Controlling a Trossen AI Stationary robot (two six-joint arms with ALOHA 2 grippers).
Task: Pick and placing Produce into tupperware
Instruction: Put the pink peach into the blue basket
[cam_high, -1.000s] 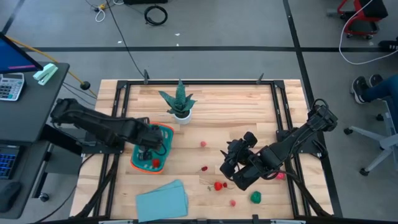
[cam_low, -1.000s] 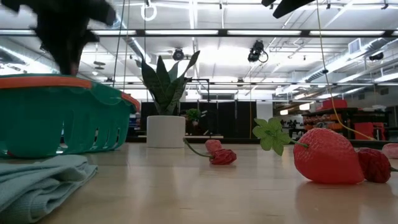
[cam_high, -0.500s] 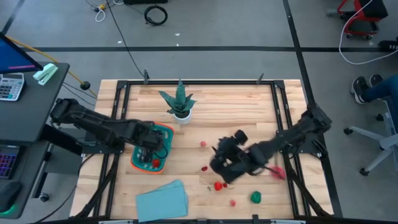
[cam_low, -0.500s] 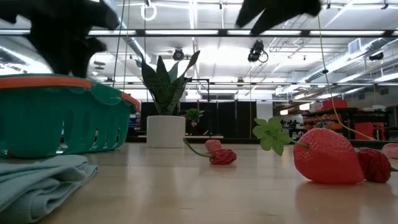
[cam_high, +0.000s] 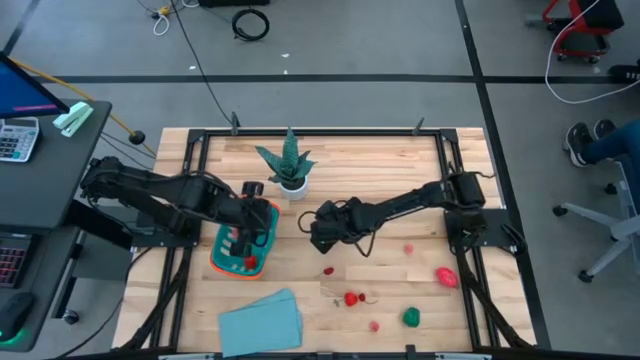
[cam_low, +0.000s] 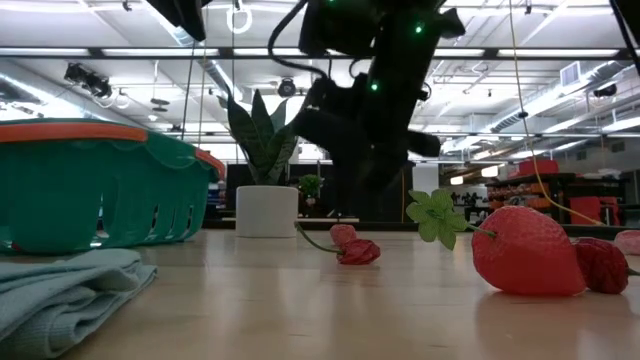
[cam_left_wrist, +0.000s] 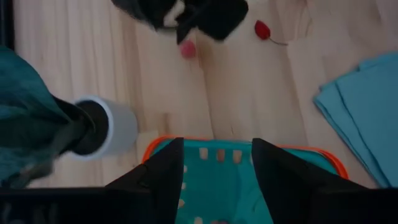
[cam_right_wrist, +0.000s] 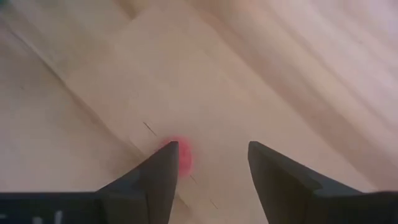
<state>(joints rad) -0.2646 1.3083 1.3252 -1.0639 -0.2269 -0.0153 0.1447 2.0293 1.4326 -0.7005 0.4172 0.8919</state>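
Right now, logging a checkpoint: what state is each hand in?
Left hand: open, empty, above the tupperware.
Right hand: open, empty, over a small pink produce piece on the table.

Overhead strip lights (cam_low: 330, 50) lit everything pretty evenly, with glare blowing out the ceiling in the low view. The right wrist view was smeared with motion blur, and the dark arm (cam_low: 375, 95) showed up basically as a silhouette.
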